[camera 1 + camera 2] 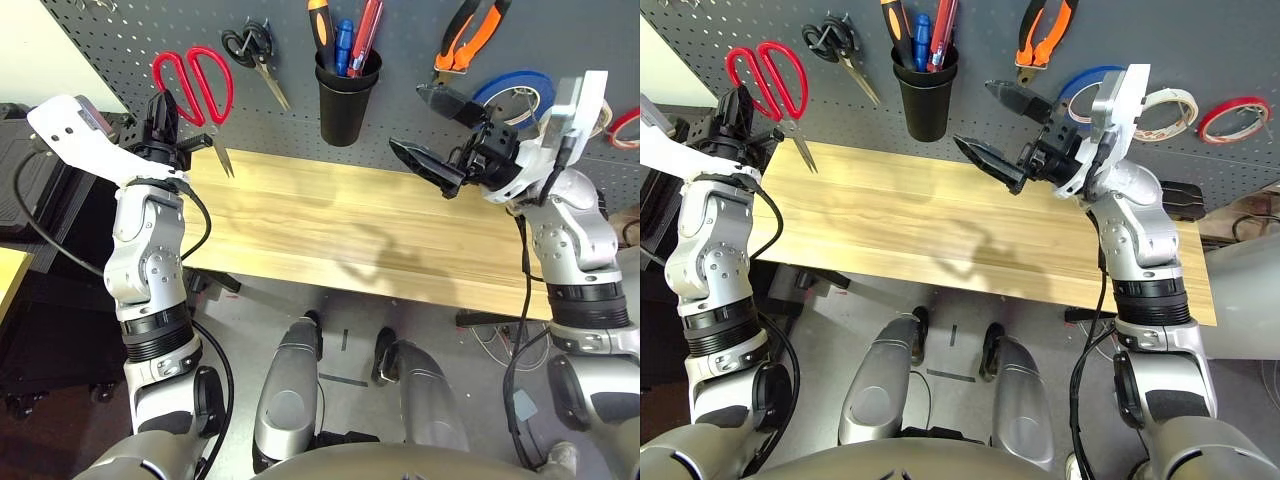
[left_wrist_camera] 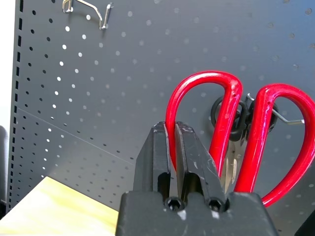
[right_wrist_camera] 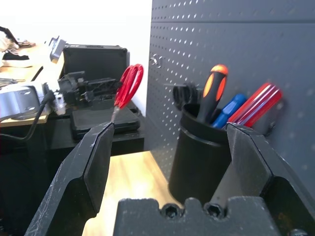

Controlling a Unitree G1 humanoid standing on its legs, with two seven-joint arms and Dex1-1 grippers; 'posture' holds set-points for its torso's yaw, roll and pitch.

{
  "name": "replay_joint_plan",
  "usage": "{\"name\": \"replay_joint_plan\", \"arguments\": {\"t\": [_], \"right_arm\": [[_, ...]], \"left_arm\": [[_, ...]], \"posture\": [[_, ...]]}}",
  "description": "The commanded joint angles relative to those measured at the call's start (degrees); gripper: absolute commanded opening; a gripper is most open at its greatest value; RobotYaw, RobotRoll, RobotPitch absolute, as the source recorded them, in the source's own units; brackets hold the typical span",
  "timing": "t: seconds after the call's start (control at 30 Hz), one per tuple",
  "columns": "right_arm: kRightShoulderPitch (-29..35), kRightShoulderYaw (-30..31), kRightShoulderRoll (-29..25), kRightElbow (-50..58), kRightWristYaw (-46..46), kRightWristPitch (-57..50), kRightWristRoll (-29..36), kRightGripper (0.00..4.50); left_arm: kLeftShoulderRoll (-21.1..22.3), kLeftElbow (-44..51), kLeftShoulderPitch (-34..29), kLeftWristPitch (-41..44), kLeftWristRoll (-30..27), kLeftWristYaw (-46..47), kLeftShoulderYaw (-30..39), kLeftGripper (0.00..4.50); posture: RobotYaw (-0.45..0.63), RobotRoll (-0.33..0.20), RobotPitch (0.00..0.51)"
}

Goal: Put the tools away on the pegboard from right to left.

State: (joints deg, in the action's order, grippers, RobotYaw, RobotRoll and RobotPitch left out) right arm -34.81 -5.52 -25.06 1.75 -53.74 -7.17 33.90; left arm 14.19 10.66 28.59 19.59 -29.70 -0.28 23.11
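A: What is the left gripper (image 1: 163, 112) doing?

B: Its jaws are clamped tight on one red loop of the red-handled scissors (image 1: 197, 82). In the left wrist view the loop runs up out of the narrow slot between the two black fingers (image 2: 189, 157), and the second loop stands just beside them. The blades hang below the jaws, tip down over the back edge of the wooden table (image 1: 330, 235), in front of the pegboard (image 1: 400, 40).

A: Are the scissors on a hook?

B: I cannot tell. A pair of black-handled scissors (image 1: 254, 52) hangs on the board just past the red loops, on the side away from the left arm.

A: And the right gripper (image 1: 1000, 125)?

B: Its jaws stand wide apart with nothing between them, raised above the table and pointing across toward the left arm. Seen along its fingers, the black cup (image 3: 202, 152) sits ahead in the gap, nearer the far finger.

A: What is in the cup?

B: The black-and-orange-handled screwdriver (image 1: 320, 30), next to a blue-handled and a red-handled tool.

A: The other tools?

B: The orange-and-black pliers (image 1: 470, 35) hang on the board above the right gripper. The whitish tape roll (image 1: 1162, 112) hangs behind that wrist, beside a blue tape roll (image 1: 512, 92), with a red tape roll (image 1: 1233, 118) further out.
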Motion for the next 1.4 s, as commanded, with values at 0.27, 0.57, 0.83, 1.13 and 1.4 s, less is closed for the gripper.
{"name": "replay_joint_plan", "arguments": {"t": [0.27,0.57,0.83,1.13,1.4], "right_arm": [[-3.0,-1.4,-3.6,-1.3,-2.2,-2.7,0.7,4.50],[-3.5,-1.4,-3.4,-1.2,-1.9,-3.0,0.7,4.50],[-3.6,-1.2,-2.8,-0.9,-1.1,-2.8,0.6,4.50],[-3.7,-1.0,-2.3,-0.5,-0.2,-2.7,0.3,4.50],[-3.8,-0.7,-1.8,-0.3,0.3,-2.5,-0.2,4.50]], "left_arm": [[0.5,0.5,2.0,0.9,-1.3,-0.3,-0.1,0.03],[0.0,-0.8,4.2,1.4,-1.0,-0.5,-1.4,0.03],[-0.5,-3.3,5.8,1.0,-0.4,-0.8,-2.6,0.03],[-0.7,-10.0,9.2,-1.4,1.6,-1.8,-3.5,0.03],[0.2,-22.3,13.9,-5.6,4.9,-3.7,-4.3,0.03]], "posture": [[0.22,0.000,0.228],[0.22,0.000,0.231],[0.22,0.000,0.230],[0.20,0.000,0.227],[0.18,0.000,0.219]]}}
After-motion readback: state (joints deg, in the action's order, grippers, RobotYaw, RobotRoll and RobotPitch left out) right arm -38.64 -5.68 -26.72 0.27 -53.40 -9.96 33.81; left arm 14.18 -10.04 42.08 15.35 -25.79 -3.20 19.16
